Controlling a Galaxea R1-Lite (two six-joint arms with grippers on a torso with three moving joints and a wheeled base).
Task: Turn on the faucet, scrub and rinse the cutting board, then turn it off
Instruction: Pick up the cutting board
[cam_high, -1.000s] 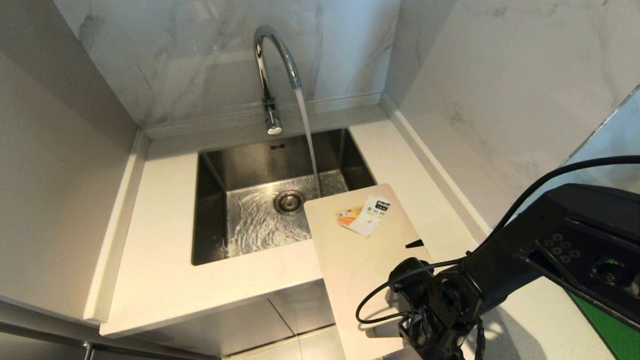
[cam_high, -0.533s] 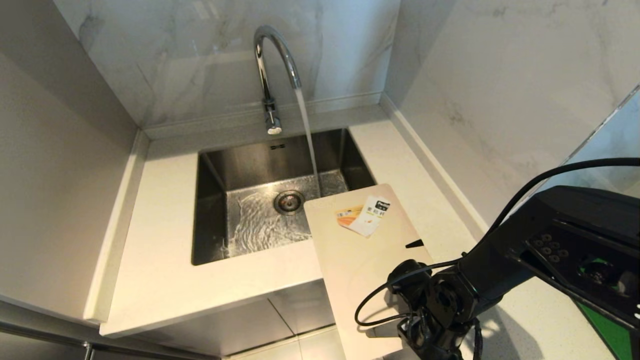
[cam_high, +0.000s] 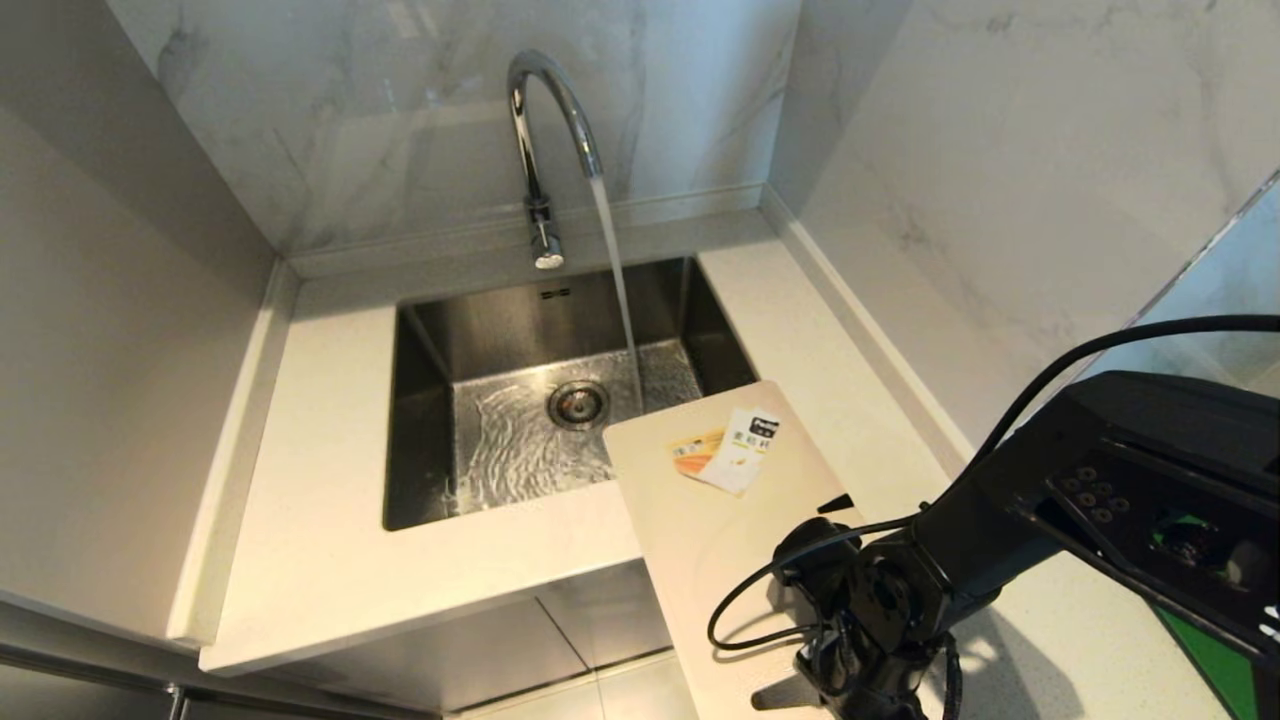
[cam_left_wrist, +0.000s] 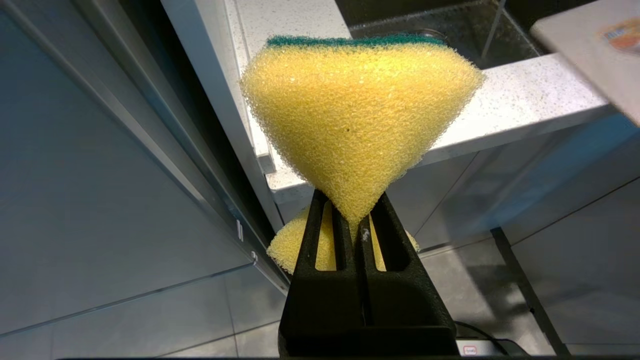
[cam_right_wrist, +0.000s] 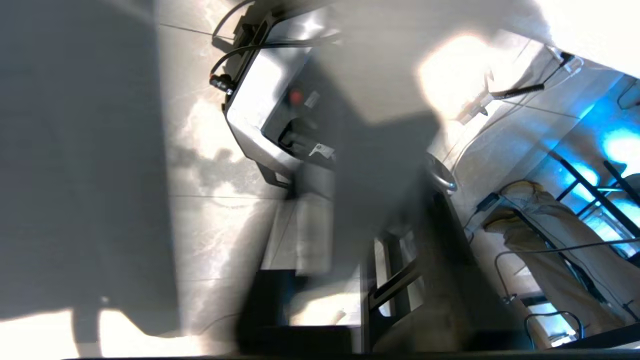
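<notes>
The chrome faucet runs a stream of water into the steel sink. The pale cutting board with its white-and-orange label lies on the counter to the right. Its far corner hangs over the sink and its near end juts past the counter's front. My right gripper is at that near end and shut on the board, which shows as a blurred grey slab between the fingers of the right gripper. My left gripper, raised in front of the counter, is shut on a yellow sponge with a green top.
White counter surrounds the sink, with marble walls behind and to the right and a plain wall on the left. A dark green mat peeks out under my right arm. The counter's front edge is below the sponge.
The cutting board has shifted slightly, its far edge and notch sitting a little nearer me. My right gripper closed at the board's near end. Water keeps running.
</notes>
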